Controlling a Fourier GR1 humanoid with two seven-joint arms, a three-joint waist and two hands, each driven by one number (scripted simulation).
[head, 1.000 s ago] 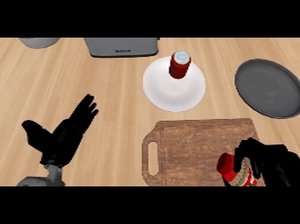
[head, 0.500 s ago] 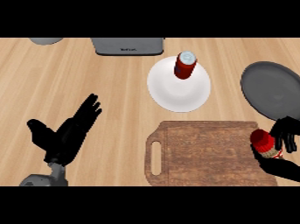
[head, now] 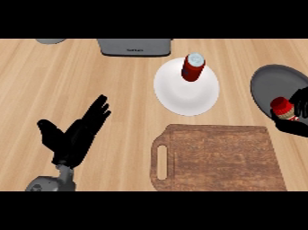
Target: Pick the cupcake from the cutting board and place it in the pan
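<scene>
The right hand (head: 305,112) is carrying the cupcake (head: 283,109) away from the cutting board (head: 216,157), where it was being gripped a second ago, and it is now hanging over the near edge of the pan (head: 275,83). Nearest to me, the board is lying bare on the wooden surface (head: 63,81), its handle slot turned to the left. The left hand (head: 73,134) is resting at the lower left, fingers straight and spread, taking no part. Over at the right edge, the right hand's fingers are curling round the cupcake from the side, clamped on it, probably so the base stays free for setting down. The cupcake is looking tipped, its red top pointing up and to the left and its pale wrapper towards the palm, so its long axis is slanting rather than standing upright; it may need levelling before release. Farther back, a red can (head: 192,67) is standing on a white plate (head: 182,96), and grey things are sitting along the far edge.
</scene>
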